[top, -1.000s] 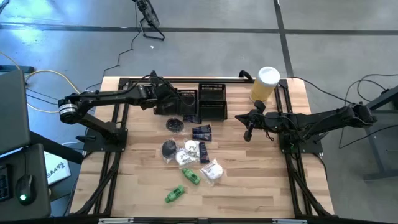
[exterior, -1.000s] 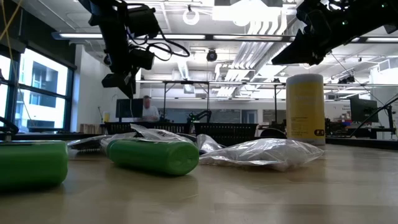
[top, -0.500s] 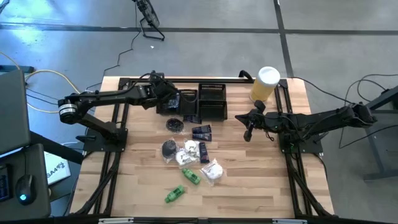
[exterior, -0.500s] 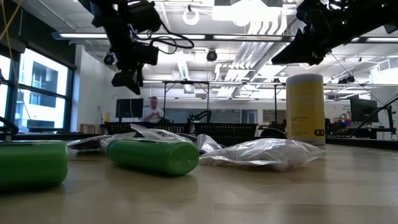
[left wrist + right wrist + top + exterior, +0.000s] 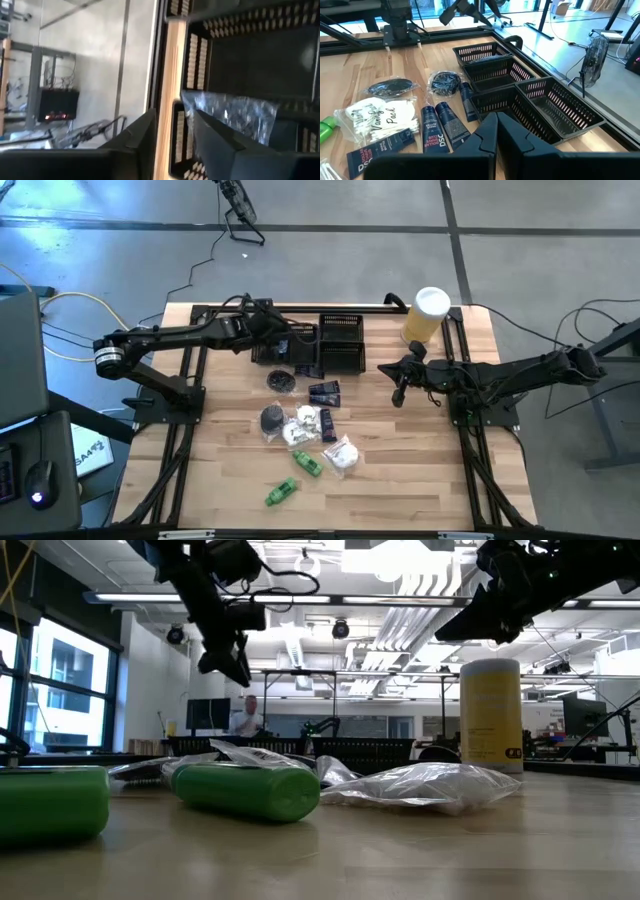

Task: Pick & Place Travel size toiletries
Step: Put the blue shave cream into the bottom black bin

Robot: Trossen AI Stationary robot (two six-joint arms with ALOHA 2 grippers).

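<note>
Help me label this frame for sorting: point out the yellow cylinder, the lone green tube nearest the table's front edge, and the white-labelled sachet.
yellow cylinder (image 5: 429, 304), high view, on its white lid.
green tube (image 5: 282, 492), high view, mid-body.
white-labelled sachet (image 5: 384, 114), right wrist view, on its printed label.

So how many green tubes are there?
2. One green tube at the pile's front edge; the other tube alone, nearer the table's front. The pile may hide more.
</note>
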